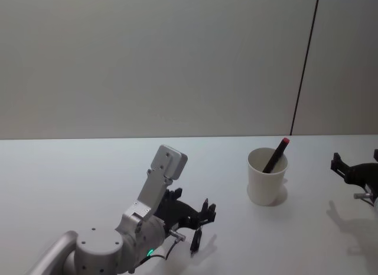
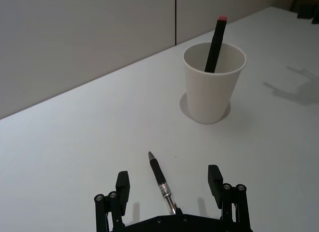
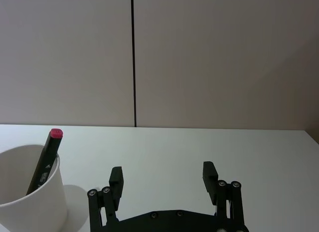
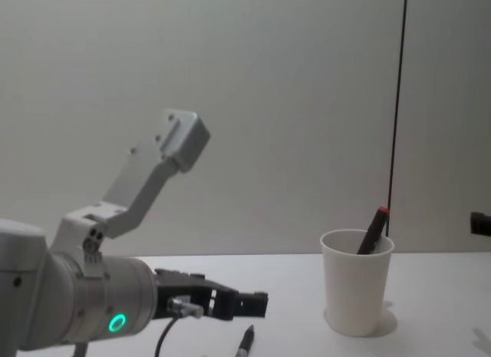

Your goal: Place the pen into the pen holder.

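A black pen (image 2: pixel 160 178) with a clear section lies flat on the white table (image 2: pixel 75 157); it also shows as the pen (image 1: pixel 194 240) and the pen (image 4: pixel 245 342). My left gripper (image 2: pixel 168 181) is open and hovers low over the pen, one finger on each side, not touching it. In the head view the left gripper (image 1: pixel 207 213) is at the lower middle. To its right stands the pen holder (image 1: pixel 267 177), a white paper cup (image 2: pixel 213 85) holding a black marker (image 2: pixel 215 45) with a red cap. My right gripper (image 3: pixel 162 177) is open and empty, right of the cup (image 3: pixel 30 194).
A grey wall with a dark vertical seam (image 1: pixel 304 68) runs behind the table's far edge. The left arm's grey forearm (image 1: pixel 100 248) lies over the near left of the table. The right gripper (image 1: pixel 356 164) sits at the right edge.
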